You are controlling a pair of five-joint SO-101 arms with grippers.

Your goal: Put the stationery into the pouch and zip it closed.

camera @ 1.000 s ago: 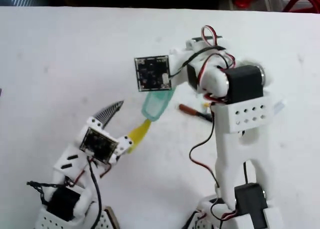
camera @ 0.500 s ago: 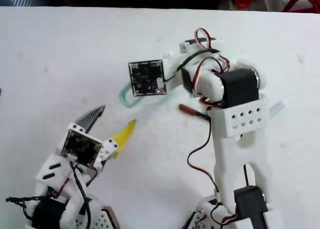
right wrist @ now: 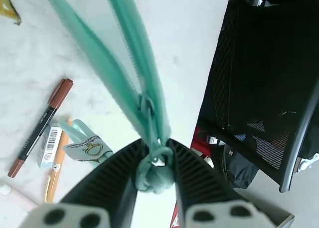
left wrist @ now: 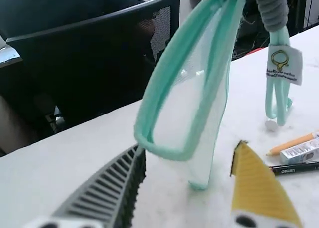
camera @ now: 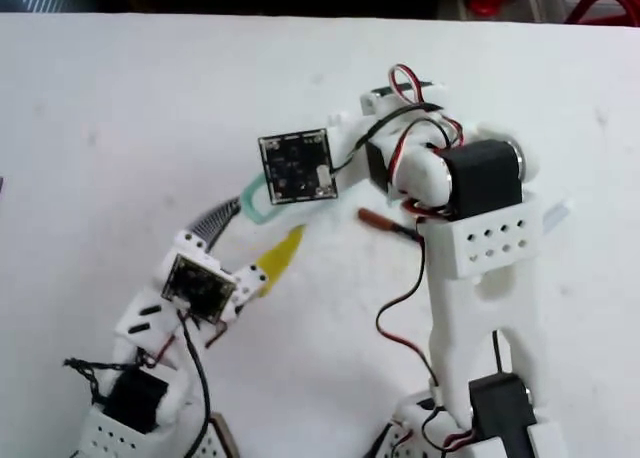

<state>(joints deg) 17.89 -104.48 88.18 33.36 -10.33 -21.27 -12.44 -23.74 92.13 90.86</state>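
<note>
A mint-green mesh pouch (right wrist: 112, 49) hangs from my right gripper (right wrist: 155, 146), which is shut on its zipper end. In the left wrist view the pouch (left wrist: 184, 88) hangs upright with its mouth gaping, its lower end near the table. My left gripper (left wrist: 192, 151) is open, its grey ribbed finger (left wrist: 112, 185) and yellow finger (left wrist: 256, 185) on either side of the pouch's lower end. From above, the left gripper (camera: 265, 221) sits just below the pouch's green rim (camera: 252, 200). A brown pen (right wrist: 42, 121), an orange pencil (right wrist: 54, 173) and a small white eraser (right wrist: 50, 146) lie on the table.
A paper tag (right wrist: 89, 148) on mint cords trails beside the stationery. The right arm's body (camera: 480, 238) stands over the brown pen (camera: 385, 221). The white table (camera: 120, 108) stretches to the left and back. A black mesh chair (left wrist: 89, 54) stands beyond the table edge.
My left gripper pulled back toward the front left, then came forward again to the pouch. The right wrist shifted slightly left, still holding the pouch.
</note>
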